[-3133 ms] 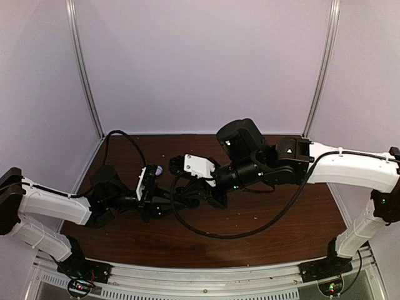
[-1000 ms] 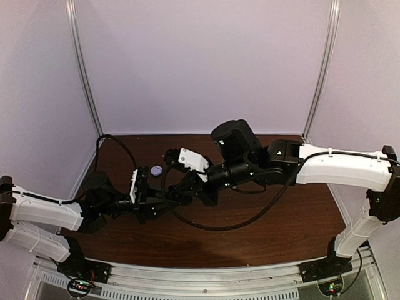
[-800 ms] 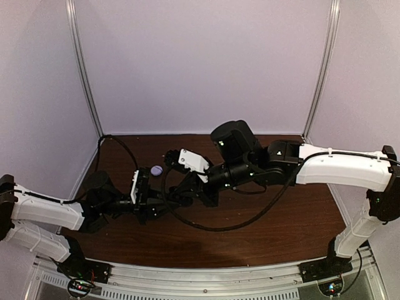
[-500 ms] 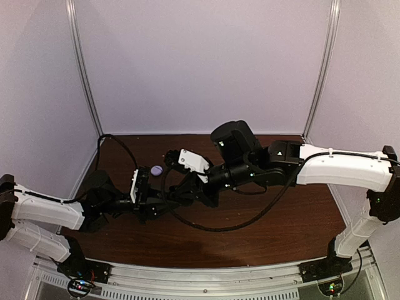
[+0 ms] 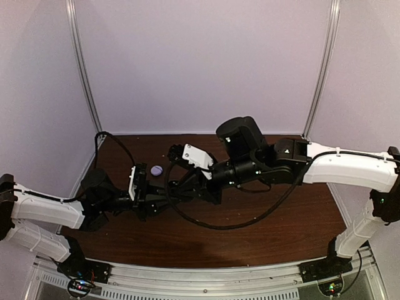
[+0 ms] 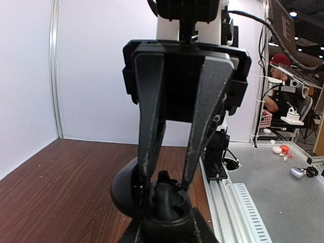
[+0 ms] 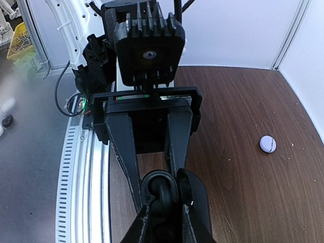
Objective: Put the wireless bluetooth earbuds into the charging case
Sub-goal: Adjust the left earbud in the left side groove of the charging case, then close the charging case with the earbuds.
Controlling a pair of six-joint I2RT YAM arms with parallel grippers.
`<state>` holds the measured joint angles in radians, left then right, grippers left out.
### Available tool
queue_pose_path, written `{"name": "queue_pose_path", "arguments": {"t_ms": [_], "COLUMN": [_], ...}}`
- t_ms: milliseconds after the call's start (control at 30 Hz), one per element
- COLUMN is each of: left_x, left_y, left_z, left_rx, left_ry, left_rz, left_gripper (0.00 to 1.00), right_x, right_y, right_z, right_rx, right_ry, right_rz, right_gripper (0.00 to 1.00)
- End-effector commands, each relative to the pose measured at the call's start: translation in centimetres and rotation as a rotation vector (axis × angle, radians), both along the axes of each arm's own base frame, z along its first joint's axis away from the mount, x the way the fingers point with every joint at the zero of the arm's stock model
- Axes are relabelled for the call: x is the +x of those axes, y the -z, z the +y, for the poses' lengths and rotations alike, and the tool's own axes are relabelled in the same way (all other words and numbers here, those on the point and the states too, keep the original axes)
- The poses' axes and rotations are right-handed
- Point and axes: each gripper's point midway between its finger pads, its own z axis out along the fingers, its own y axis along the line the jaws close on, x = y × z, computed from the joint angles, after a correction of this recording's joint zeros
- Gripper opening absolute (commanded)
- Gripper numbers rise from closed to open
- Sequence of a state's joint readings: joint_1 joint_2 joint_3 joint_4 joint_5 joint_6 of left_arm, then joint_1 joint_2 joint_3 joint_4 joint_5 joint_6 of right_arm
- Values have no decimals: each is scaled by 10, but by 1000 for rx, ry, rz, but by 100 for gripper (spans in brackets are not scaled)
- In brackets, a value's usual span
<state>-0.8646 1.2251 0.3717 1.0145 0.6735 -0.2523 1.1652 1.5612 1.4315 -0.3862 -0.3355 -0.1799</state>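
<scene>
Jaws tip to tip, black charging case (image 6: 163,205) between them

Soft, even light from above; the top view is grainy. The black fingers (image 7: 124,147) lose detail in shadow; the counter (image 7: 243,202) beside them stays sharp, its edges bending outward.

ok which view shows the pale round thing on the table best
Right wrist view: the pale round thing lies unobstructed on the table, seam visible. The top view shows only a small dot; the left wrist view misses it.
</scene>
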Motion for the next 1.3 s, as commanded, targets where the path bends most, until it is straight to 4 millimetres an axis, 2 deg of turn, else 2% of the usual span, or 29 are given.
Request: {"name": "queue_pose_path", "arguments": {"t_ms": [0, 300, 367, 500, 567, 800, 967, 1167, 1267], "left_x": [-2, -1, -3, -4, -5, -5, -1, 8, 11], "left_y": [-27, -26, -26, -29, -31, -34, -34, -36, -37], "left_z": [-1, -2, -2, -2, -1, -2, -2, -1, -2], "left_rx": [-80, -74, -78, -86, -91, -98, -95, -106, -107], "left_ry": [13, 22, 29, 37, 37, 41, 25, -26, -35], "left_rz": [-78, -71, -70, -68, -70, -68, -55, -22, -6], "left_gripper": [0, 0, 0, 0, 0, 0, 0, 0, 0], "right_x": [3, -6, -2, 10, 11, 3, -13, -33, -42], "right_y": [-20, -58, -62, -57, -48, -22, -16, -17, -11], "right_z": [-10, -18, -23, -35, -37, -27, -22, -25, -26], "right_rx": [45, 180, 210, 232, 219, 172, 170, 166, 138], "right_ry": [27, -21, -14, -13, -30, -106, -210, -314, -349], "right_rz": [-29, -51, -35, 23, 50, 122, 178, 195, 198], "right_gripper": [24, 39, 54, 68, 71, 71, 70, 58, 53]}}
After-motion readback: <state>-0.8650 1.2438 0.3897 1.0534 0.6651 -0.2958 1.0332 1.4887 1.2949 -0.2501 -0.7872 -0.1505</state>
